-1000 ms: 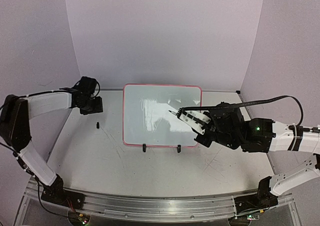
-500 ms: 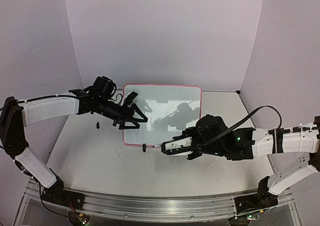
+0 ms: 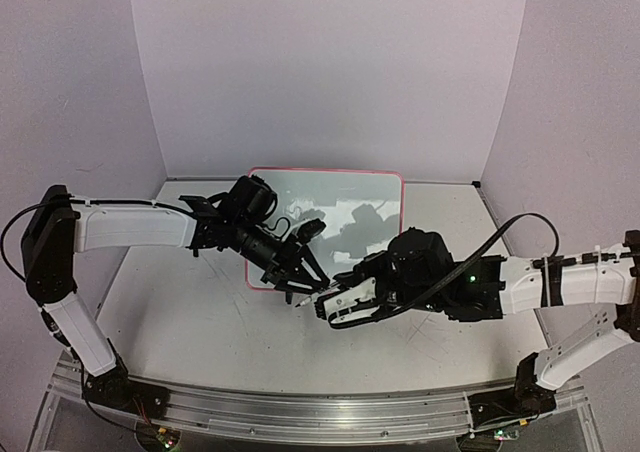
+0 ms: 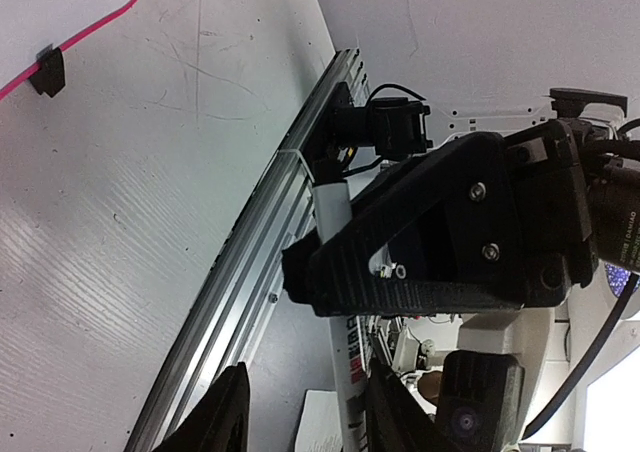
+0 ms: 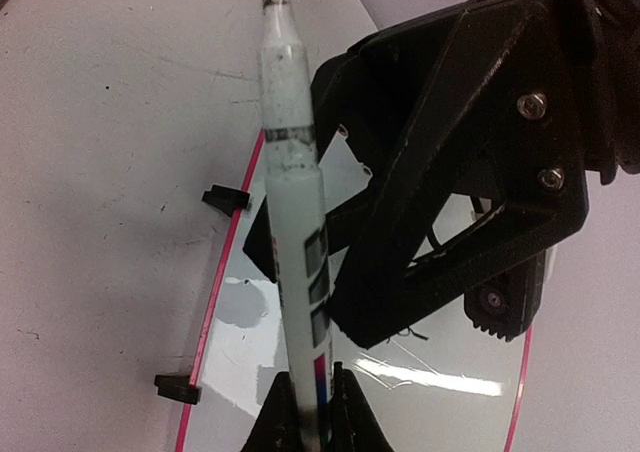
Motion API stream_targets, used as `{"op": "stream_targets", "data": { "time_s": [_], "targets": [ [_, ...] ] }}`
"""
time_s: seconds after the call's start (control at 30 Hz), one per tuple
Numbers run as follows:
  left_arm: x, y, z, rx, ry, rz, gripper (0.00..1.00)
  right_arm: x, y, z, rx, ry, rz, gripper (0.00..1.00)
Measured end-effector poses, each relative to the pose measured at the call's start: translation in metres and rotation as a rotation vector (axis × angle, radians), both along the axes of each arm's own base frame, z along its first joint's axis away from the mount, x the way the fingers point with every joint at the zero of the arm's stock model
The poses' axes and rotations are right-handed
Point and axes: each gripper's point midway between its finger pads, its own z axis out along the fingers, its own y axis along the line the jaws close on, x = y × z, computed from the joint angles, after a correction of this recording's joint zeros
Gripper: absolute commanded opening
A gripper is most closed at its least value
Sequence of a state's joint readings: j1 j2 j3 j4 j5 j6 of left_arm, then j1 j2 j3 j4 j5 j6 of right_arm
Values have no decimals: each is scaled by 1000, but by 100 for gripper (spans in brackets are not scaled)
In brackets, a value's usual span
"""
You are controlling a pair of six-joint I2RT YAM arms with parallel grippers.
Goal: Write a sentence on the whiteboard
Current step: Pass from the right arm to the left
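The whiteboard [image 3: 368, 188], a single rounded-corner rectangle with a thin red-pink rim, lies flat on the scratched grey table [image 3: 190, 324], at the middle toward the back wall. The part of its glossy face that shows is plain white with grey reflections of the arms. Two small black clip feet [image 5: 226, 200] sit on its near rim, one of them close to where the two arms meet. There is one marker [image 5: 291, 172]: a slim, round, whitish barrel, slightly speckled, with a dark band, a blue-and-pink printed label and a small black tip. The right pincer [image 5: 308, 400] is pressed together on the barrel's label end, so the tip juts out beyond the board's near rim, over bare table. The left pincer [image 4: 310, 407], made of matte black angular plates with silver screws, is spread wide. In the left wrist view the barrel runs between its two fingers, closer to one of them. Whether it touches that finger cannot be told. In the right wrist view one triangular left finger stands just beside the barrel. Both arms have smooth white shells on black joints, and a ribbed aluminium rail [image 4: 240, 272] edges the near side of the table.
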State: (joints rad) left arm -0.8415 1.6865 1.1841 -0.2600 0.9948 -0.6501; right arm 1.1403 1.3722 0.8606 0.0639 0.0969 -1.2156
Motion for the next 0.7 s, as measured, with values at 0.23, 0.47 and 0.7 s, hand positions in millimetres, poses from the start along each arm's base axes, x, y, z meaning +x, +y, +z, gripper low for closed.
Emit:
{"op": "stream_targets", "data": {
  "time_s": [0.23, 0.47, 0.7],
  "targets": [
    [-1, -2, 2, -9, 8, -10, 25, 8, 5, -4, -15, -26, -21, 0],
    [-3, -2, 1, -2, 13, -11, 0, 19, 8, -3, -7, -60, -61, 13],
    [14, 0, -13, 42, -146, 41, 0, 27, 6, -1, 25, -45, -129, 98]
  ]
}}
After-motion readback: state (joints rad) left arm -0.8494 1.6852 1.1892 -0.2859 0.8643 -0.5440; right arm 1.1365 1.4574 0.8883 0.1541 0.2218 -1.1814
